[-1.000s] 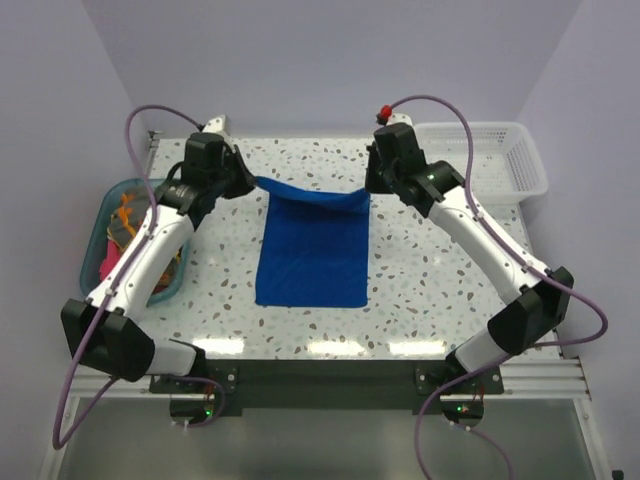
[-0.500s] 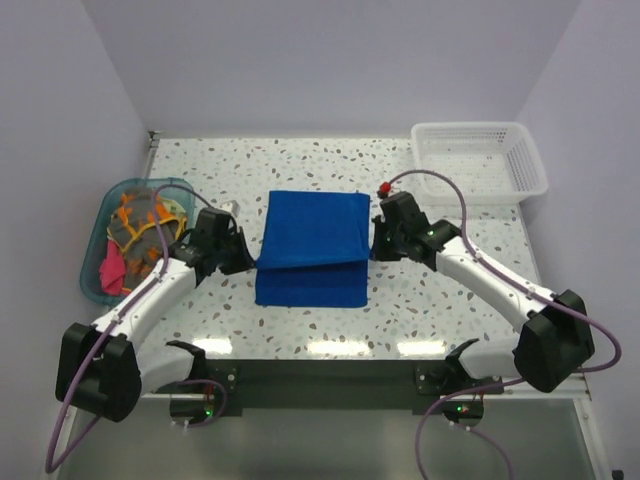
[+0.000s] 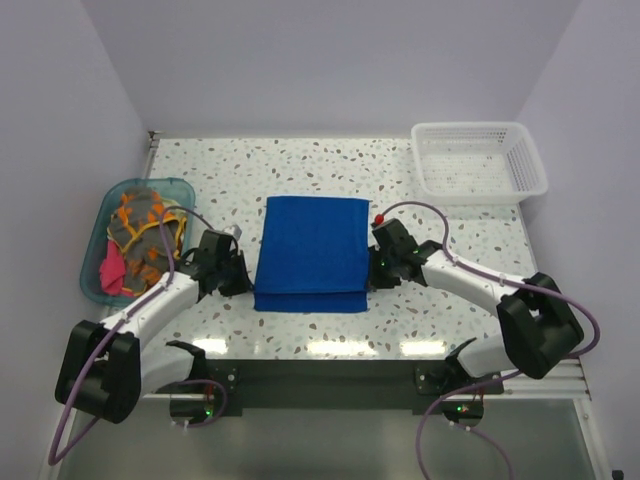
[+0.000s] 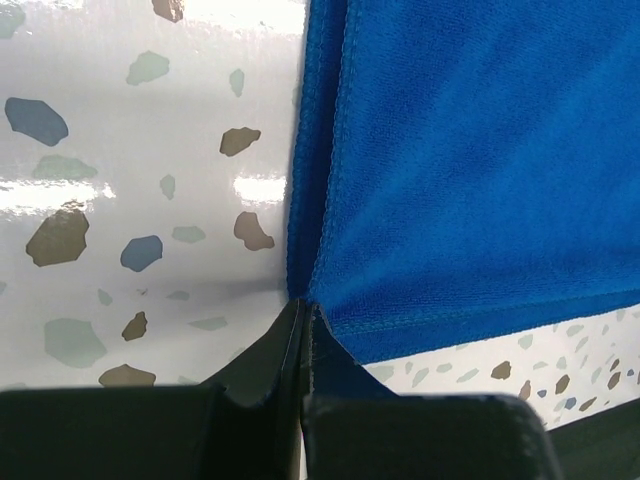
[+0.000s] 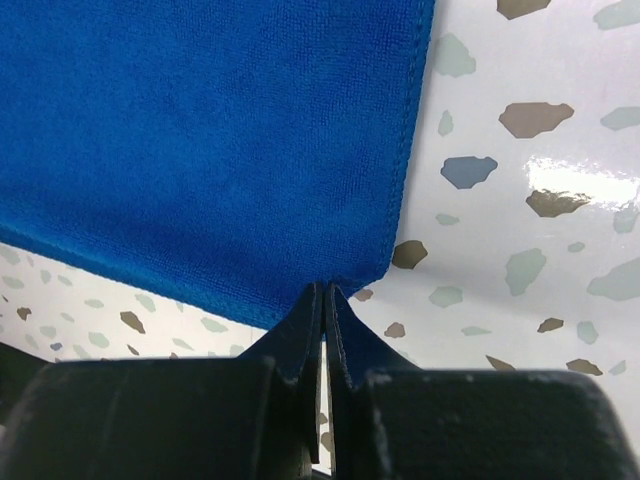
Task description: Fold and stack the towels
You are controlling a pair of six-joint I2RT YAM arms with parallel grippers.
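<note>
While my left gripper (image 4: pixel 302 312) pinches a near corner of the blue towel (image 3: pixel 312 250) | right gripper (image 5: pixel 325 292) pinches the other near corner | towel lies doubled ahead

Top cam hangs high above and behind the near edge, tilted down so it takes in the whole table (image 3: pixel 220 170) out to the far wall. The wrist cams sit way closer, almost on the surface. One looks past the left gripper (image 4: pixel 300 308) at the near left corner of the blue towel (image 4: pixel 480 150), the other past the right gripper (image 5: pixel 323 292) at its near right corner. All three views share that towel.
</note>
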